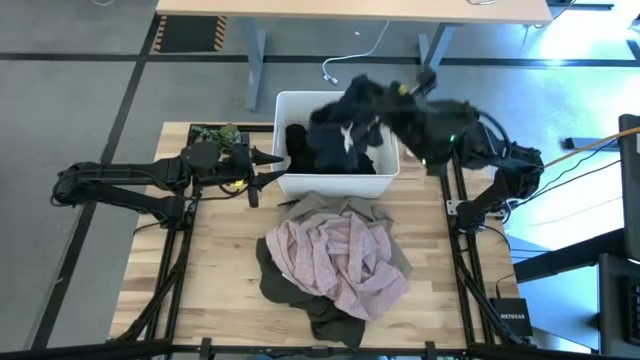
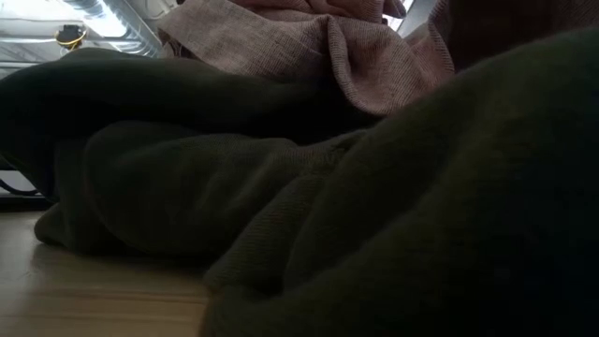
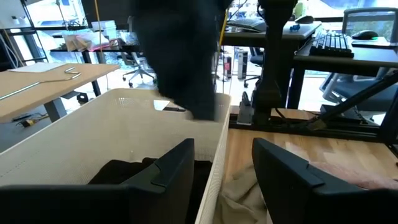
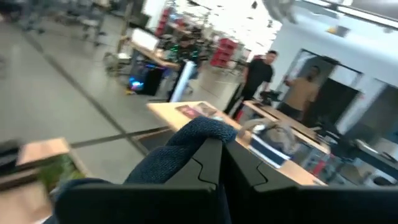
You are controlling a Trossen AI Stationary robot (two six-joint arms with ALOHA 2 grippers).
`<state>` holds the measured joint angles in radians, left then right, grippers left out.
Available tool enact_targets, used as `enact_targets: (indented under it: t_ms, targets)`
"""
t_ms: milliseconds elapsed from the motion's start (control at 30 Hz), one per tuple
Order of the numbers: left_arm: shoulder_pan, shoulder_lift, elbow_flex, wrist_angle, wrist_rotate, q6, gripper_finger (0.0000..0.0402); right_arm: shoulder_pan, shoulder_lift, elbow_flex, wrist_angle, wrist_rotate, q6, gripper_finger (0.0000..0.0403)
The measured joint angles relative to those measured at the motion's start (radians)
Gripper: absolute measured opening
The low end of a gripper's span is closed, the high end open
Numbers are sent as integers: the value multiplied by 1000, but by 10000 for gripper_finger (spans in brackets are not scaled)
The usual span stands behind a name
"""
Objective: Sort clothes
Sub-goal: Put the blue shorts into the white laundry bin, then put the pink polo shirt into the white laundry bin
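Observation:
A white bin [image 1: 285,105] stands at the table's far middle with a black garment [image 1: 300,145] lying in it. My right gripper [image 1: 402,95] is over the bin's far right corner, shut on a second black garment [image 1: 352,112] that hangs over the bin. My left gripper [image 1: 268,168] is open at the bin's left near corner; in the left wrist view its fingers [image 3: 168,171] stand on either side of the bin's wall [image 3: 214,162]. A pile lies on the table's middle: a pale pink garment [image 1: 335,260] on top of a khaki one [image 1: 325,206] and a dark olive one [image 1: 290,290]. My right gripper pinches a bunched fold of the black garment [image 4: 200,132] between its two shut fingers. The fold sticks out past the fingertips. The rest of the garment hangs below the gripper, over the bin, lifted clear of the table.
A small green plant [image 1: 216,134] stands left of the bin, by my left arm. A desk [image 1: 350,10] stands beyond the table. In the low view the olive garment [image 2: 281,215] and the pink one [image 2: 309,42] fill the picture. People [image 4: 258,71] stand in the room behind.

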<state>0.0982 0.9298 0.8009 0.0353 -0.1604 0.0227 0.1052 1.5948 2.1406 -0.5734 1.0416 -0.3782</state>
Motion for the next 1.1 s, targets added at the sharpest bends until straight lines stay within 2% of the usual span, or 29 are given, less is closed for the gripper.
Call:
enact_targets:
  t_ms: [133,333,433,533,700,833,933,1000,1100]
  targets:
    - [0,0,0,0,0,0,157,-85,0,6,-2,-21,4,16]
    - [0,0,0,-1,0,0,157,-184,5,-75,-7,-68,192,17]
    - [0,0,0,-1,0,0,157,-200,7,-126,-8,-117,221,24]
    - [0,0,0,-19,0,0,157,-200,7,-164,-36,-171,246,52]
    - [0,0,0,-33,0,0,157,-196,7,-172,-190,-215,293,136]
    - [0,0,0,-33,0,0,157,-157,5,-172,-288,-203,296,191]
    - [0,0,0,-33,0,0,157,-94,1,-157,-349,-211,322,217]
    - [0,0,0,-33,0,0,157,-36,-3,-151,-389,-268,373,227]
    - [0,0,0,-32,0,0,157,55,-2,-151,-452,-409,479,233]
